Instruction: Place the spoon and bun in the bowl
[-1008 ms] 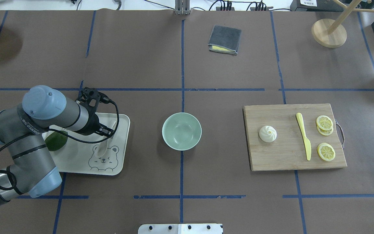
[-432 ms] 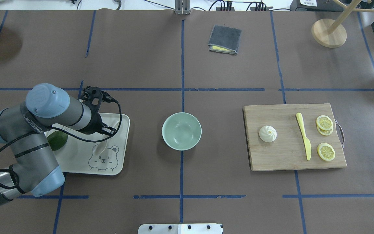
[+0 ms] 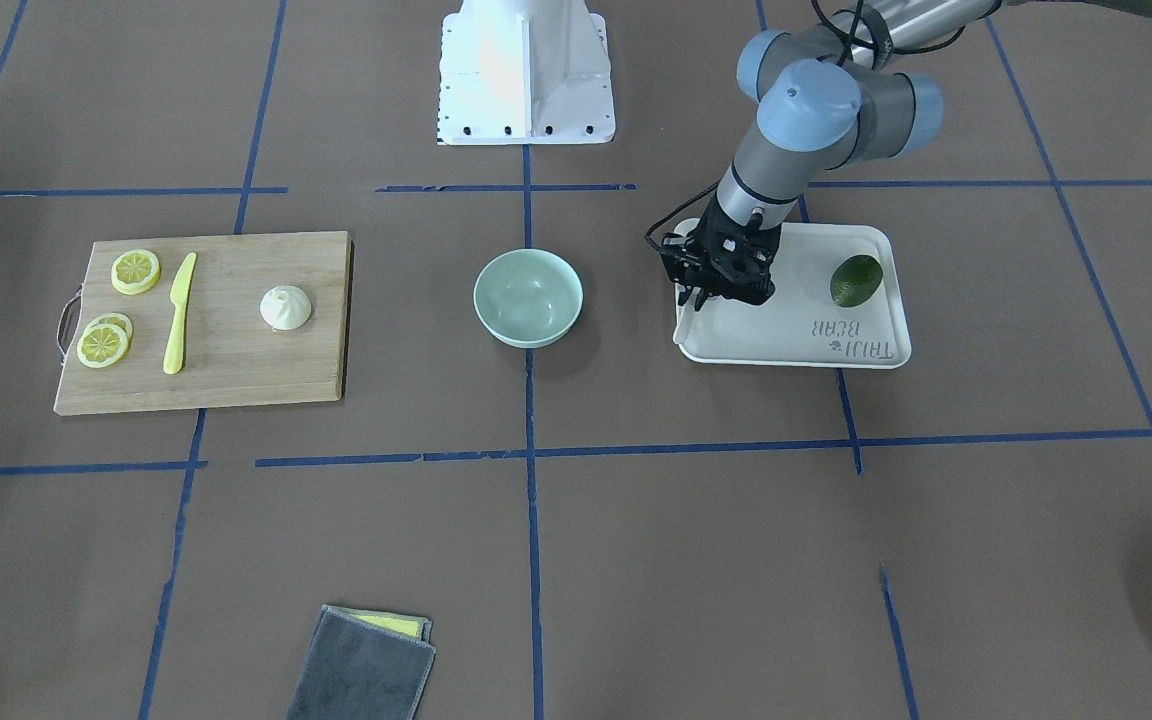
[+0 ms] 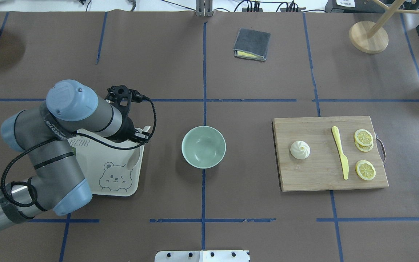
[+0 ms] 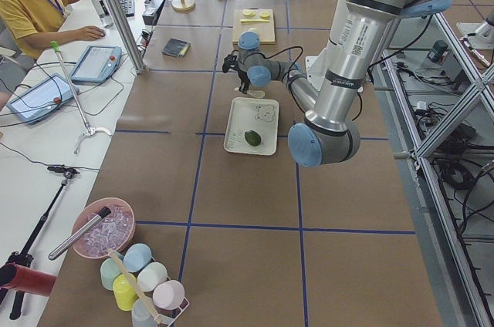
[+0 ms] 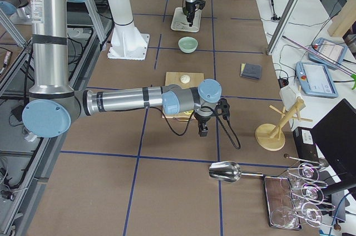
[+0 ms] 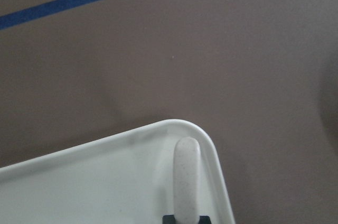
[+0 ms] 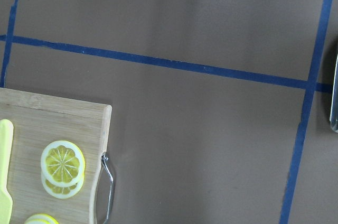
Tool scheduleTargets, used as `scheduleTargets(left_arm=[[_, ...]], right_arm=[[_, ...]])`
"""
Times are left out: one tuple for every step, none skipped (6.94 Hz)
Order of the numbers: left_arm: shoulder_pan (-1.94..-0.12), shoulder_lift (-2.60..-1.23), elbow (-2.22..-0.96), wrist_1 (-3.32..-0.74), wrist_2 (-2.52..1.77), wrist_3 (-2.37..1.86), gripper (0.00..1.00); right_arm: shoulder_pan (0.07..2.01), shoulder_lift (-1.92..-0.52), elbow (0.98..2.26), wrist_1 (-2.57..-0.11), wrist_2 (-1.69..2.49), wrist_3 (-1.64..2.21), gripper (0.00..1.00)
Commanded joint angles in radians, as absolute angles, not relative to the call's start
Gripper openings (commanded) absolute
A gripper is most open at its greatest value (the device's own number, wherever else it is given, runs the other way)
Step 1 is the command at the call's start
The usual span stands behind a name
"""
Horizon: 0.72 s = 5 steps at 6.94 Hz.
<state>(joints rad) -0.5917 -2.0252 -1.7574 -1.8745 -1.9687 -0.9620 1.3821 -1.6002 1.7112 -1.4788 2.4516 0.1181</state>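
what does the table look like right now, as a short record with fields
left gripper: shut on the spoon, over the tray's corner nearest the bowl
right gripper: past the handle end of the cutting board; open or shut cannot be told
bowl: empty, mid-table
bun: on the cutting board, at the end towards the bowl
also on board: yellow knife, lemon slices
also on tray: green fruit
left to do: spoon and bun, neither in the bowl yet

Left arm (image 4: 86, 118): grey tube links, pale-blue joint caps | black cable (image 4: 155, 116) along forearm | white lettering (image 4: 55, 128) on black band | white pedestal base (image 3: 524, 70)
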Motion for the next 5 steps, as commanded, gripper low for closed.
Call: scheduleTargets(left_arm=[[-0.572, -2.184, -1.717, -1.881, -1.920, -1.072, 0.00], [-0.531, -2.259, -1.665, -1.902, -1.860, -1.112, 0.00], [-0.526, -2.267, -1.645, -1.955, -1.849, -1.117, 0.00], [-0.519, -2.278, -1.617, -2.004, -1.794, -1.115, 0.00], [-0.500, -2.273, -1.609, -2.011, -1.769, -1.114, 0.11]], right_arm=[[1.382, -1.600, 1.712, -1.479, 2.453, 0.118, 1.00], [1.378, -1.600, 1.710, -1.479, 2.453, 0.118, 1.00], [1.370, -1.600, 1.710, -1.479, 2.451, 0.118, 1.00], [1.370, -1.600, 1.710, -1.477, 2.451, 0.118, 1.00], [1.370, -1.600, 1.710, -1.477, 2.451, 0.118, 1.00]])
